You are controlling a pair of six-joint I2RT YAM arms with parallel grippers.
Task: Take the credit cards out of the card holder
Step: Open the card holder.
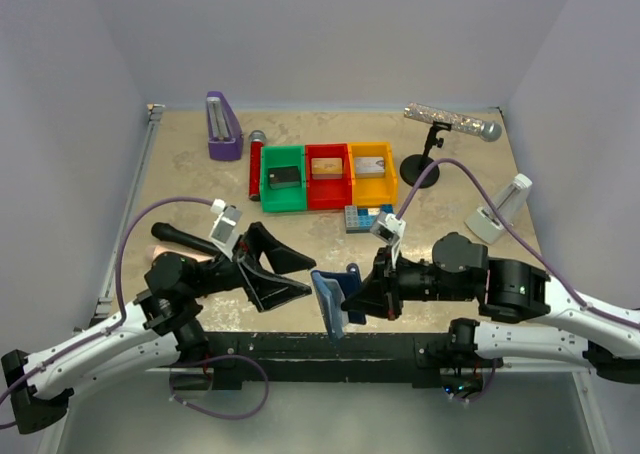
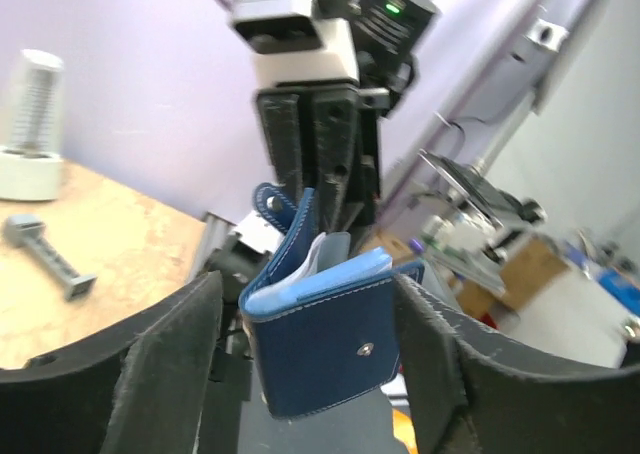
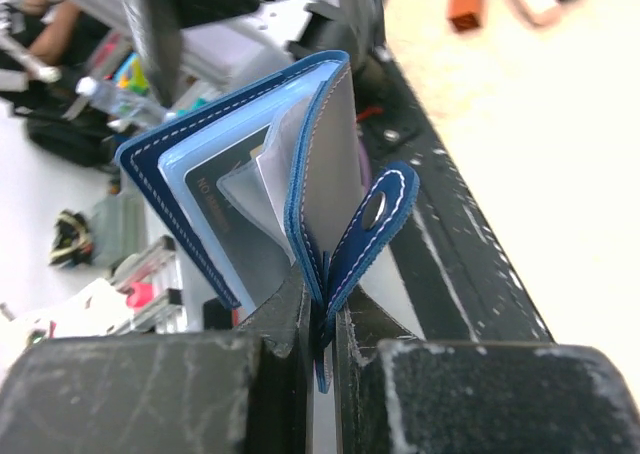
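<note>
My right gripper (image 1: 358,292) is shut on the snap-tab edge of the navy card holder (image 1: 332,300) and holds it up, fanned open, above the table's near edge. In the right wrist view the jaws (image 3: 322,334) pinch the holder (image 3: 250,184) beside its snap tab (image 3: 376,222). A dark card (image 3: 228,236) sits in a clear pocket. My left gripper (image 1: 308,276) is open just left of the holder. In the left wrist view the holder (image 2: 325,344) hangs between its spread fingers (image 2: 165,369). A black card (image 1: 285,175), a tan card (image 1: 327,167) and a grey card (image 1: 371,165) lie in bins.
Green (image 1: 265,192), red (image 1: 328,196) and yellow (image 1: 390,184) bins stand in a row mid-table. A blue studded plate (image 1: 365,217) lies in front of them. A purple stand (image 1: 223,126), a microphone on a stand (image 1: 452,124), a white dock (image 1: 500,214) and a black handle (image 1: 178,235) are around.
</note>
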